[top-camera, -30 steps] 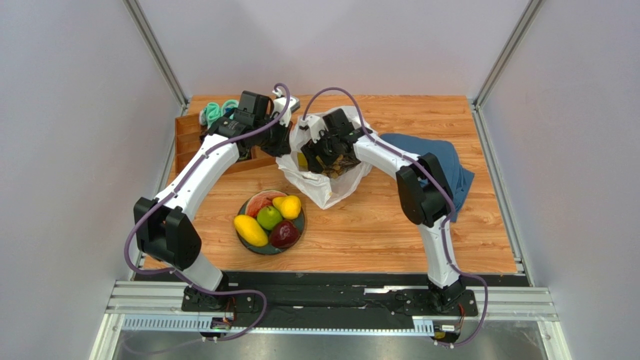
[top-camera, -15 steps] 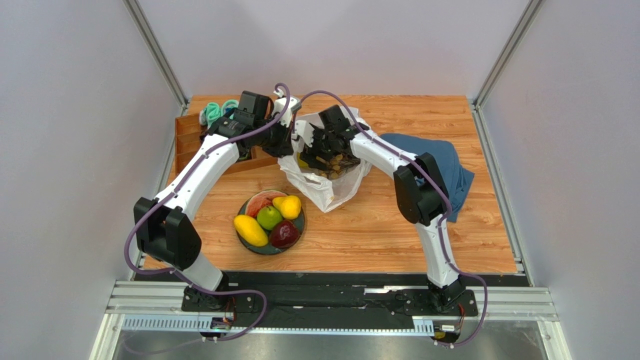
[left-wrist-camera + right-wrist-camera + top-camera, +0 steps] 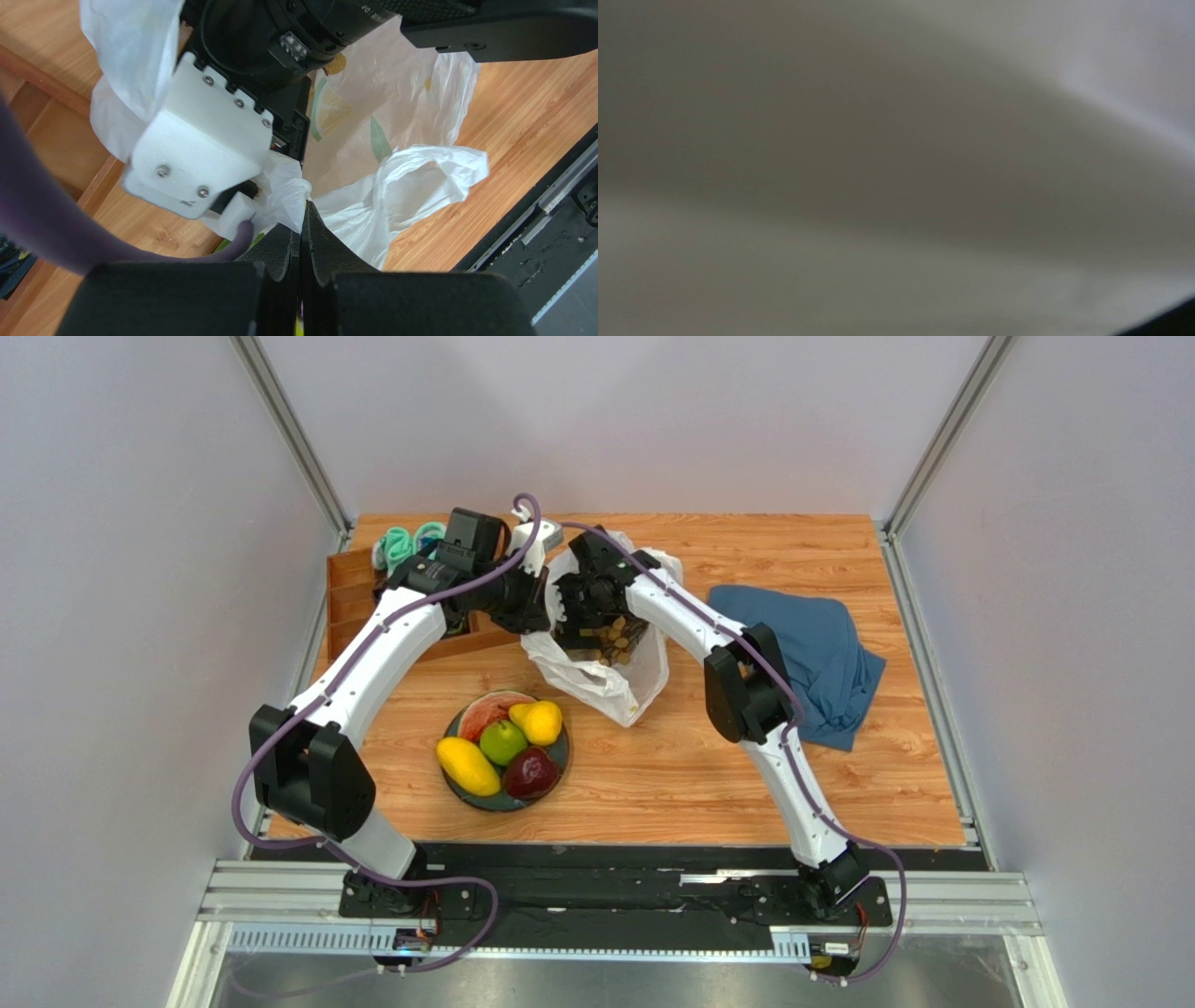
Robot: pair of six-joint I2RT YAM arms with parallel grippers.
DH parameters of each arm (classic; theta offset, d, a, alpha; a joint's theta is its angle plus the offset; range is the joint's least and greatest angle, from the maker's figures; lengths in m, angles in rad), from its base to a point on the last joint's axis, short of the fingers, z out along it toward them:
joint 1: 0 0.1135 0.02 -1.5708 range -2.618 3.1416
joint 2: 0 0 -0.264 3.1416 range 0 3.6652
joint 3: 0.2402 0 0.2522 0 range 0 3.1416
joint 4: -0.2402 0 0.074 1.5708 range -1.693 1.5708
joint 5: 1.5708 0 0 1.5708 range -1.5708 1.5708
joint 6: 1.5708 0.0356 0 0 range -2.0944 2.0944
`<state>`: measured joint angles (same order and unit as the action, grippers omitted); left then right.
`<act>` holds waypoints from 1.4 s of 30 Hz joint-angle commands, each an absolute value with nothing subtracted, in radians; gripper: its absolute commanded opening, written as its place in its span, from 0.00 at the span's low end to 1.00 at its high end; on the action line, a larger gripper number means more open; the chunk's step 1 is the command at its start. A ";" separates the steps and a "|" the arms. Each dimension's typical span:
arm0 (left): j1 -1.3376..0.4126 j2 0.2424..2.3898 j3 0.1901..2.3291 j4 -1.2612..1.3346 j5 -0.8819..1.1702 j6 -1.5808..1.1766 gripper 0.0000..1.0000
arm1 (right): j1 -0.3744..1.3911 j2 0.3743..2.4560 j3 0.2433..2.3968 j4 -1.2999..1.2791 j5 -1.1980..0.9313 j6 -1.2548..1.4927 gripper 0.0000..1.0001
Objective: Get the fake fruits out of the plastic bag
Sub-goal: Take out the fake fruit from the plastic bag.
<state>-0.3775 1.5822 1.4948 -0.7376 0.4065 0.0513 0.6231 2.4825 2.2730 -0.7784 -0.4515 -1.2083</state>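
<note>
The left jaws are clenched on a fold of the plastic bag [image 3: 619,686] at its left rim, holding the mouth up. The right jaws are sunk inside that mouth. I cannot tell whether they are parted or grasping, as the wrist view shows only blurred white film. What looks like a tan grape bunch [image 3: 619,636] lies in the bag just beside them, toward the right arm's own side, so the right arm is nearer. The other fruits [image 3: 505,745] sit in the bowl [image 3: 494,805] on the counter [image 3: 673,770].
</note>
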 commanded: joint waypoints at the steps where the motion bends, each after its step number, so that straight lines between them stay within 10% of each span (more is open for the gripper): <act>1: -0.379 1.549 1.505 -0.706 0.423 0.054 0.00 | 0.644 2.488 2.254 -0.916 -0.500 -1.385 0.88; 11: -0.379 1.571 1.531 -0.707 0.368 0.064 0.00 | 0.637 2.384 2.067 -0.769 -0.362 -1.260 0.45; 30: -0.390 1.853 1.819 -0.687 0.115 0.182 0.00 | 0.479 1.899 1.644 -0.543 -0.014 -0.537 0.46; 42: -0.390 1.879 1.798 -0.658 -0.104 0.222 0.00 | 0.440 1.593 1.347 -0.595 -0.252 -0.488 0.47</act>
<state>-0.3737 1.9343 1.7920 -0.6804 -0.0467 0.1936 0.4408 1.7119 1.3743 -0.6006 -0.0917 -0.5415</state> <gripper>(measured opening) 0.007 0.665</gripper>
